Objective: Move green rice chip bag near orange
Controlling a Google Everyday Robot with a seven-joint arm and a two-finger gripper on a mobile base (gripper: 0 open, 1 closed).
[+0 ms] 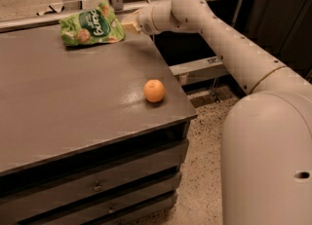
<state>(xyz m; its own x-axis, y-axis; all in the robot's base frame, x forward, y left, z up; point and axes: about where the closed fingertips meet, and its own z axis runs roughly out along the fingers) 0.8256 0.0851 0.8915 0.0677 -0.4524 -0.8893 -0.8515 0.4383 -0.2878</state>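
Note:
The green rice chip bag (90,25) lies at the far edge of the grey table (63,102), crinkled, its logo facing up. The orange (154,90) sits near the table's front right corner, well apart from the bag. My gripper (127,25) is at the bag's right end, touching or overlapping its edge. The white arm reaches in from the right, over the table's far right corner.
The table's right edge drops to a speckled floor (204,160). Drawers (97,185) run along the table's front. A metal rail (73,2) runs behind the table and a dark shelf unit (195,48) stands to the right, under the arm.

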